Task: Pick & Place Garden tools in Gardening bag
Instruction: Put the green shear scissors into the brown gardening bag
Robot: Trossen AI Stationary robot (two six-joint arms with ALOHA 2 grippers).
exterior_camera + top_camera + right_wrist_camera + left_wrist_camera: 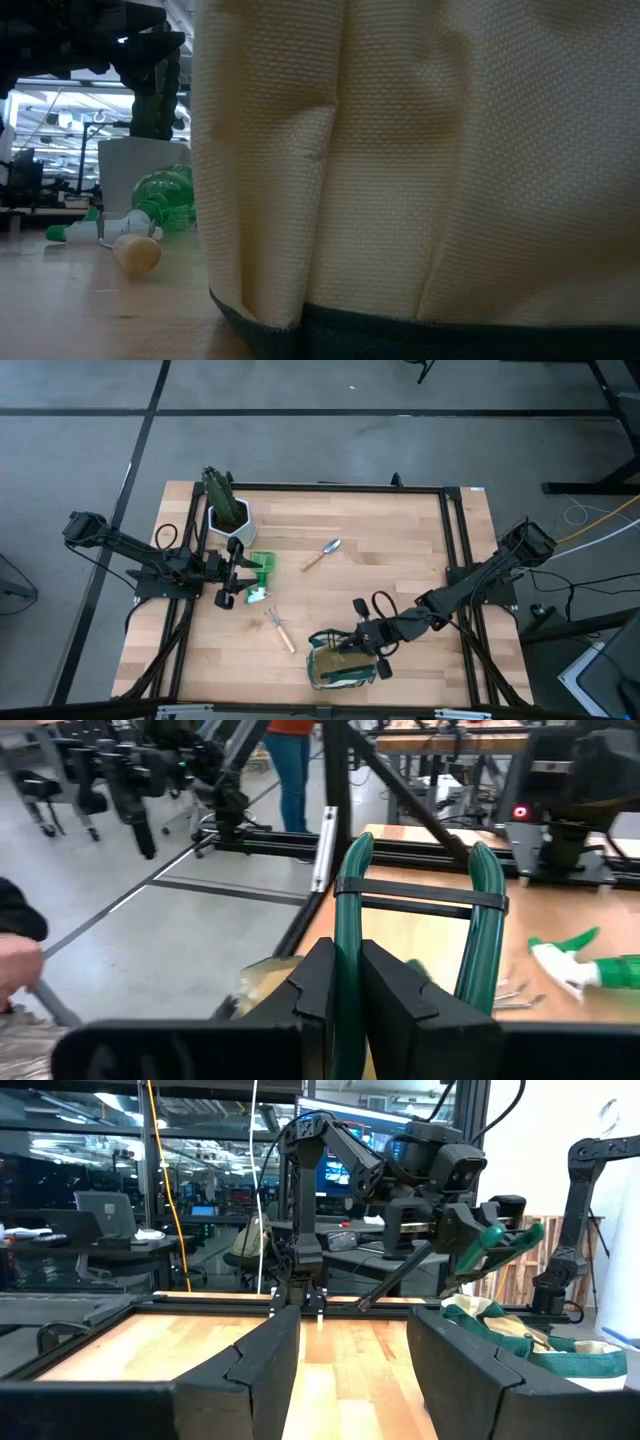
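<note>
The pruning shears (480, 910), with green handles and a black band across them, hang over the beige gardening bag (345, 668) at the table's near edge, and my right gripper (348, 965) is shut on them. In the left wrist view the shears (495, 1240) show above the bag's green-trimmed mouth (520, 1345). My left gripper (232, 575) stands open at the table's left, beside the green-and-white spray bottle (260, 566), touching nothing. The trowel (322, 553) and the rake (280, 628) lie flat on the wood. My right gripper pinches one green handle (352, 920) of the shears between its two fingers. The fingers come nearly level from the table's right side and lie along that handle. The other handle (485, 890) stands free beside it. The shears are lifted clear, above the bag's mouth.
A white pot with a cactus (228, 512) stands at the far left, just behind my left gripper. Black frame rails (455, 540) run along the table's edges. Open wood lies in the table's middle, around the trowel. In the low view the bag's wall (420, 150) blocks most of the picture.
</note>
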